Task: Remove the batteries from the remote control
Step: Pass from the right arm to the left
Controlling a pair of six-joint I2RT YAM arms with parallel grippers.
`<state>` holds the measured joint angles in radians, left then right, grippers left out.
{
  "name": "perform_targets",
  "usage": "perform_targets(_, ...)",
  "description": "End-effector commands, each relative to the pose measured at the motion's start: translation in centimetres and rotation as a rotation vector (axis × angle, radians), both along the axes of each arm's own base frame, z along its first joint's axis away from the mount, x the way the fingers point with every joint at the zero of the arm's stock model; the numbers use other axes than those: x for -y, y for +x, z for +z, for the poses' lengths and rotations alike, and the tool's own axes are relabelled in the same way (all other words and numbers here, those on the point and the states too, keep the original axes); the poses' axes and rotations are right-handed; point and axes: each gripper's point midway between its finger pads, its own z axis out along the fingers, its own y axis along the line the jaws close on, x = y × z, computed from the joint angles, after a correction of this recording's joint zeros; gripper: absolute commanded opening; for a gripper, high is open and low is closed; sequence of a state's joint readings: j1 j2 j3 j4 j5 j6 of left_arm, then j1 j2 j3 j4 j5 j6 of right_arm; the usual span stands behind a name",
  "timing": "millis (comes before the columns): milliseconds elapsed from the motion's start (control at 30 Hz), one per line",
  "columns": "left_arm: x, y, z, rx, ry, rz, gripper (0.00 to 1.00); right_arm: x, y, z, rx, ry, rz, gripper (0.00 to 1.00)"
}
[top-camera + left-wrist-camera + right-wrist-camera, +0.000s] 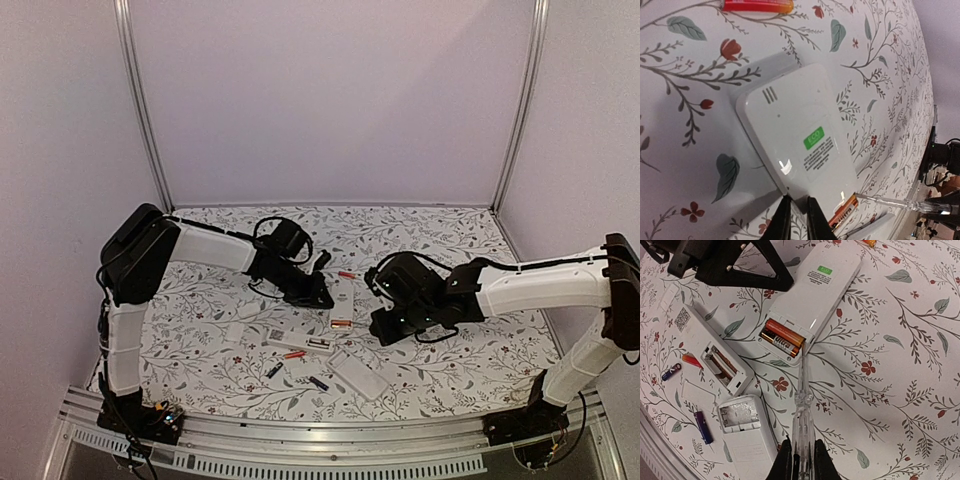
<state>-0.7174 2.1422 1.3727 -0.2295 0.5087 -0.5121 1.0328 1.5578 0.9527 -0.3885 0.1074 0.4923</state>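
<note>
Mid-table on the floral cloth: white remote lies back-up, green sticker showing, battery bay uncovered at its near end. Two batteries, orange and gold, sit side by side in that bay. Right gripper is clamped on a clear-handled tool, fingers tight against the handle. The tool's thin tip reaches the edge of the bay, right at the batteries. Left gripper is at the remote's long side, fingers nearly together with a thin gap, tips against the casing; can't tell whether they pinch anything. Far red cell lies loose just beyond the remote's far end. Second remote lies left of the first and nearer the arms, bay open, springs visible. Third remote is nearer still, bay also open. Loose around these two: near red cell, blue cell, purple cell.
</note>
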Motion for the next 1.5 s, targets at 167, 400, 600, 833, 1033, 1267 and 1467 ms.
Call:
perform_targets(167, 0.0, -1.6, -2.7, -0.027, 0.077, -0.025, 0.10, -4.1, -0.5, 4.3, -0.008, 0.283, 0.052, 0.00)
perform_targets(400, 0.2, -2.1, -2.9, -0.032, 0.082, -0.034, 0.09, -4.2, 0.0, 4.6, -0.012, 0.331, 0.032, 0.00)
perform_targets(600, 0.4, -2.2, -2.7, -0.032, 0.065, -0.046, 0.09, -2.3, 0.5, 3.6, -0.003, 0.242, -0.001, 0.00)
perform_targets(833, 1.0, -2.5, -2.2, -0.030, 0.021, -0.077, 0.09, -0.2, 1.1, 1.9, 0.029, 0.100, 0.025, 0.00)
perform_targets(1033, 1.3, -2.6, -1.7, -0.019, 0.000, -0.101, 0.09, -0.4, 1.4, 1.3, 0.057, 0.023, 0.115, 0.00)
perform_targets(1267, 1.7, -2.8, -1.4, -0.019, -0.021, -0.124, 0.09, -0.6, 1.2, 0.6, 0.065, -0.053, 0.222, 0.00)
perform_targets(1467, 1.9, -2.7, -1.3, -0.013, -0.026, -0.128, 0.09, -1.0, 0.8, -0.1, 0.060, -0.109, 0.309, 0.00)
